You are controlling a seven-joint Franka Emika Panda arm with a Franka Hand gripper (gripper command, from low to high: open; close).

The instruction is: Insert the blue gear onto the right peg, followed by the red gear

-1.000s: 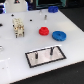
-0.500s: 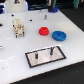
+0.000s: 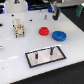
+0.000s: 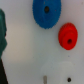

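Observation:
The blue gear (image 3: 59, 35) lies flat on the white table, to the exterior view's right of the red gear (image 3: 44, 31). The grey plate (image 3: 45, 59) with a black border lies in front of them and bears two dark pins; the right peg (image 3: 51, 50) stands bare. My gripper (image 3: 54, 12) hangs at the back, above and behind the gears, blurred. In the wrist view the blue gear (image 4: 46, 11) and the red gear (image 4: 68, 36) lie apart from each other. Only one finger shows at the picture's edge; the gripper (image 4: 56, 79) holds nothing.
A beige blocky object (image 3: 18, 27) stands at the exterior view's left. A small dark-blue piece (image 3: 44, 16) sits behind the red gear. The left pin (image 3: 38, 53) stands on the plate. A dark teal shape (image 4: 2, 30) lines one side of the wrist view.
The gears and the plate have not moved. The arm at the back has shifted slightly; the blur hides more.

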